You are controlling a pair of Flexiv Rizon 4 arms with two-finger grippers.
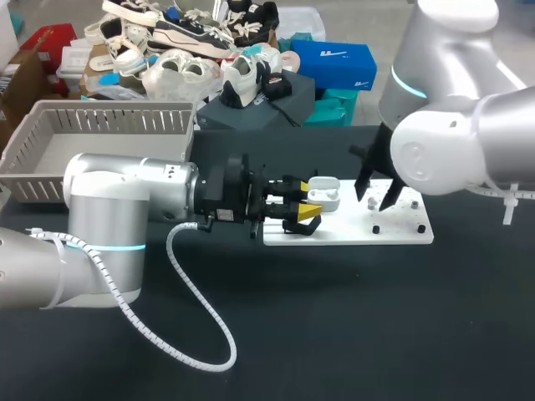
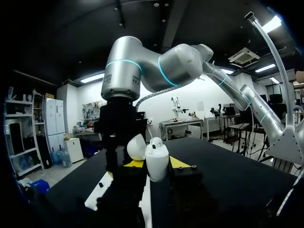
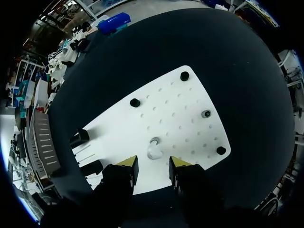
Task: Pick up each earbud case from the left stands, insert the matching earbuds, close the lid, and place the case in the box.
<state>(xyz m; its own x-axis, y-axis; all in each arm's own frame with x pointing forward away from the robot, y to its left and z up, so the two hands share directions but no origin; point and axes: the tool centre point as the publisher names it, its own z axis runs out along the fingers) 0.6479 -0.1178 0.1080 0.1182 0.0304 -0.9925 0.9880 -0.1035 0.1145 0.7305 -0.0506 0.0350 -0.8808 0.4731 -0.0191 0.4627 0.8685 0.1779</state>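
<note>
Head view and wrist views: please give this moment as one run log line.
left gripper: shut on open case | right gripper: open, above earbud on board

The counter [image 1: 334,334] has a black top. A flat white plate [image 1: 351,232] lies on it between the middle and the right edge, drilled with rows of small holes. Three black pegs [image 3: 185,76] stand upright on the plate, well apart. A small grey stud [image 3: 206,114] sits between two of them along one edge.
</note>
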